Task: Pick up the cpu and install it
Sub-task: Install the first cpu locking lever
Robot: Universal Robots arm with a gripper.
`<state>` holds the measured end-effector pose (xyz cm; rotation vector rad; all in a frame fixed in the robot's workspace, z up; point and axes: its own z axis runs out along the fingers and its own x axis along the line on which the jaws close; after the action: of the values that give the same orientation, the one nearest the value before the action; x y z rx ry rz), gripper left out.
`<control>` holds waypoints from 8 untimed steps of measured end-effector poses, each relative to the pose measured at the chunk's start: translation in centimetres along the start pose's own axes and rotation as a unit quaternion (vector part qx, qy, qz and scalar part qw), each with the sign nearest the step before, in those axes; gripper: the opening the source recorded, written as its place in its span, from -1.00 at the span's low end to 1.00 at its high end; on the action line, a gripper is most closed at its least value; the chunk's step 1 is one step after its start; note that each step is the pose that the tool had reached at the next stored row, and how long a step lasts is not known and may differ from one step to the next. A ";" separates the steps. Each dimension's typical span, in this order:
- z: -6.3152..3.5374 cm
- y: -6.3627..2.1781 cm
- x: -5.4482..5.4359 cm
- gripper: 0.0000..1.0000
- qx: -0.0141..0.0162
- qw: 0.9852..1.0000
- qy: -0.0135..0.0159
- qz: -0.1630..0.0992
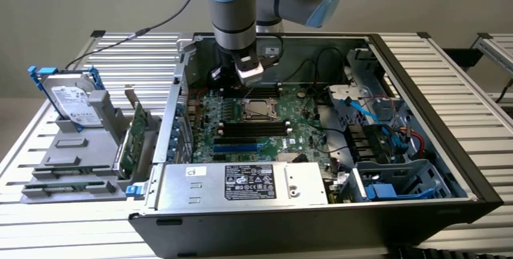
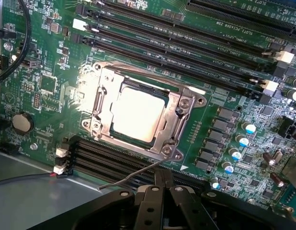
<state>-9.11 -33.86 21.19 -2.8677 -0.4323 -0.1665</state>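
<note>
Gripper (image 2: 163, 177), closed and empty, hangs above the cpu (image 2: 138, 115) lying inside its metal socket frame (image 2: 179, 103); case wall (image 1: 178, 91) stands near, gripper body partly cropped.

Robotics laboratory bench: an industrial arm (image 1: 234, 12) stood over an opened computer case (image 1: 240, 235) on a slatted aluminium surface (image 1: 457, 73); grey parts fixtures (image 1: 72, 151) lay at nine o'clock.

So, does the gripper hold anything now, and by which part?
Nothing: the gripper is shut and empty; the square silver-grey cpu lies in its socket.
</note>
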 end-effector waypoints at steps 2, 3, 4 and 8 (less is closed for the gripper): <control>0.02 0.00 0.0 -0.79 0.000 1.000 0.000 0.001; 0.04 0.00 0.0 -0.79 0.000 1.000 0.000 0.001; 0.05 0.01 0.0 -0.79 0.000 1.000 0.000 0.001; 0.08 0.01 0.0 -0.79 0.000 1.000 0.000 0.001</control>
<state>-9.11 -33.85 21.10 -2.8682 -0.4286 -0.1672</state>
